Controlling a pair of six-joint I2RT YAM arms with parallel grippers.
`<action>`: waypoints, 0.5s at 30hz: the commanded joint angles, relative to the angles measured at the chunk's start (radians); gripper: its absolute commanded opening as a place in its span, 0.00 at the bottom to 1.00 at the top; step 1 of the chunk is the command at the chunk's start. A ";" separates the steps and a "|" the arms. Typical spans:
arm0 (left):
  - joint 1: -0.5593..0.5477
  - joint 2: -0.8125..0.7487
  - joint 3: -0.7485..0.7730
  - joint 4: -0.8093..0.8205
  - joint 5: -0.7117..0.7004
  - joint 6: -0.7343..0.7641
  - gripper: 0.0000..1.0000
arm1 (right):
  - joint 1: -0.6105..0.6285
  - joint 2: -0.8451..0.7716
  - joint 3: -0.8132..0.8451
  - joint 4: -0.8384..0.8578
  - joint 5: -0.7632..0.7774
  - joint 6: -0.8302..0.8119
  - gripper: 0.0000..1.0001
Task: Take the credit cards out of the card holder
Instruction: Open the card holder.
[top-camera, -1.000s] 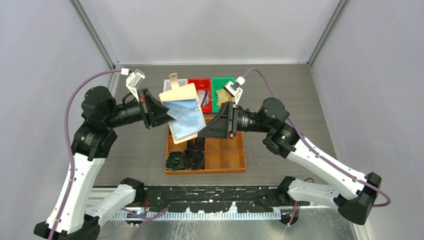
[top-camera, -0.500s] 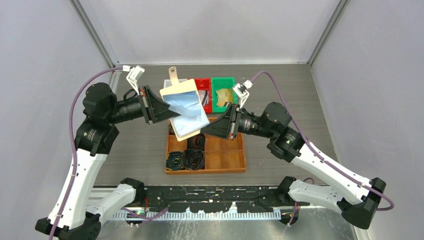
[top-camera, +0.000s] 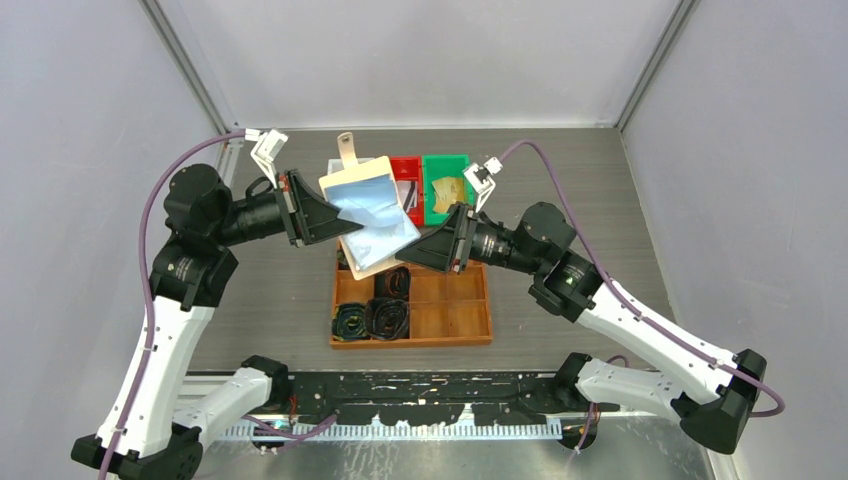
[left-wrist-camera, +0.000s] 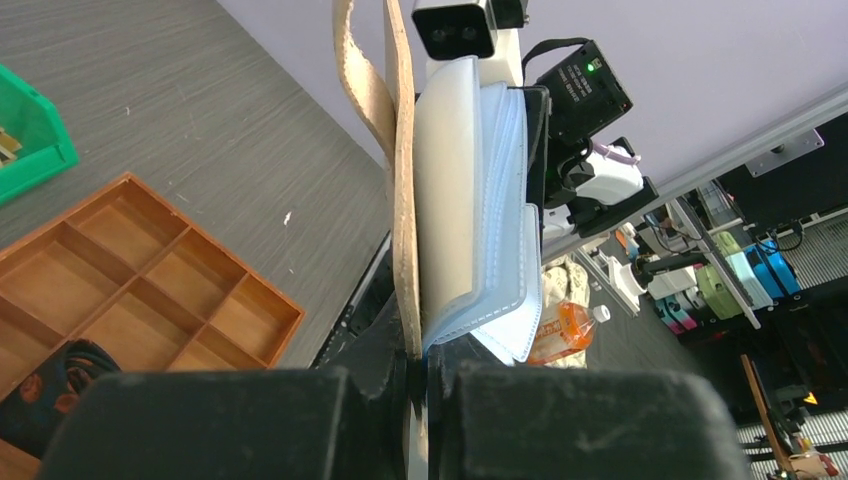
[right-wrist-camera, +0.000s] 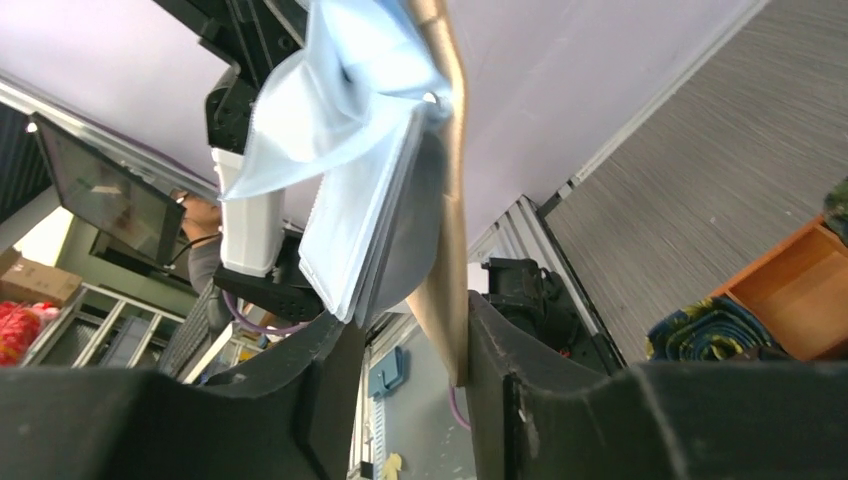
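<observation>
**Q:** Where is the card holder, and who has hold of it?

**A:** The card holder (top-camera: 368, 215) hangs open and tilted in the air above the far left corner of the wooden tray (top-camera: 452, 318), between my two arms. My left gripper (left-wrist-camera: 418, 365) is clamped tight on one edge of its tan cover. My right gripper (right-wrist-camera: 405, 335) reaches in from the tray's right side. Its fingers stand either side of the cover's other edge and the pocket leaves, but I cannot tell whether they pinch it or only straddle it.

**Q:** What does the holder look like?

**A:** It is a tan booklet with a strap tab (top-camera: 347, 152) pointing away from the tray. Inside is a stack of pale blue, glossy pocket leaves. They fan loose and one curls over, so I judge them thin and floppy.

**Q:** How far along is the job?

**A:** Partly done, I think. A gold card (top-camera: 447, 190) lies in the green bin (top-camera: 446, 158) just beyond the tray's far edge. Something I cannot make out lies in the red bin (top-camera: 400, 162) beside it. No card shows in the pockets, but the leaves hide one another, so some may remain. What is left is to check each pocket and draw out whatever is inside.
</observation>
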 joint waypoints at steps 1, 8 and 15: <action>-0.006 -0.005 0.034 0.046 0.076 -0.014 0.00 | -0.002 0.005 0.038 0.152 -0.010 0.019 0.45; -0.007 -0.010 0.034 0.046 0.082 -0.010 0.00 | -0.003 0.018 0.050 0.152 0.049 0.044 0.39; -0.006 -0.013 0.033 0.041 0.092 0.001 0.00 | -0.002 0.050 0.056 0.244 0.079 0.156 0.58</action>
